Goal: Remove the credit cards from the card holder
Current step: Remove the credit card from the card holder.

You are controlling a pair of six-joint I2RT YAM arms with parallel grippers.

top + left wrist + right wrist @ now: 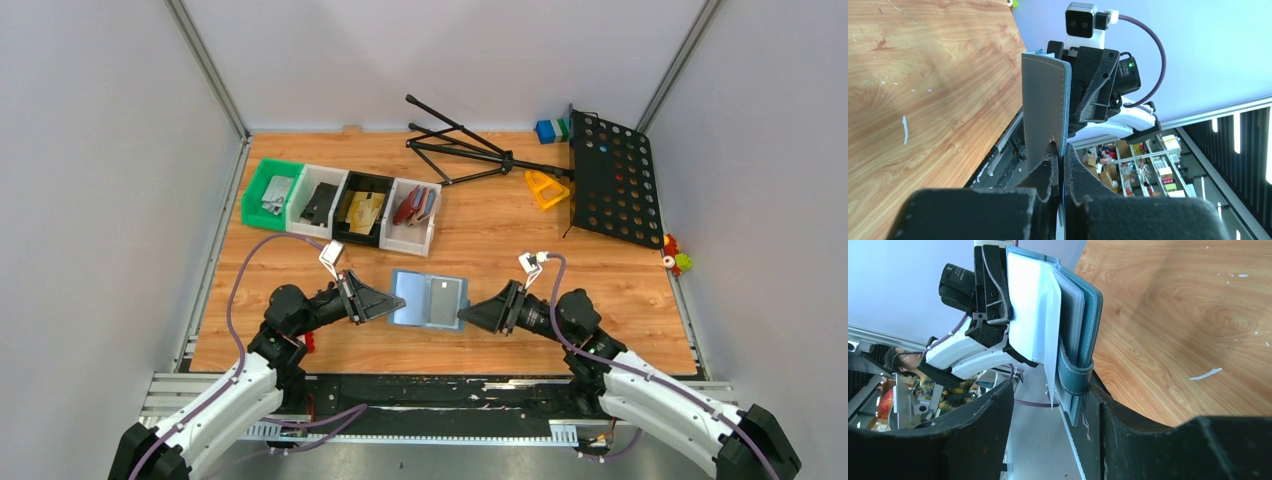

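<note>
The slate-blue card holder (412, 300) hangs spread open above the table between my two arms, lighter blue inside facing up. A grey credit card (441, 296) lies in its right half. My left gripper (398, 305) is shut on its left edge; in the left wrist view the fingers (1048, 167) pinch the edge of the card holder (1045, 100). My right gripper (463, 316) is at the right edge. In the right wrist view that gripper (1050, 387) is open: the card holder (1088, 315) and its strap rest against one finger (1128, 435), the other stands apart.
Four bins line the back left: green (270, 192), white (318, 200), black (362, 205), and white (412, 212) with a dark red wallet. A folded tripod (460, 150), a black perforated stand (612, 178), a yellow piece (546, 188) and small toys (676, 255) lie at the back right.
</note>
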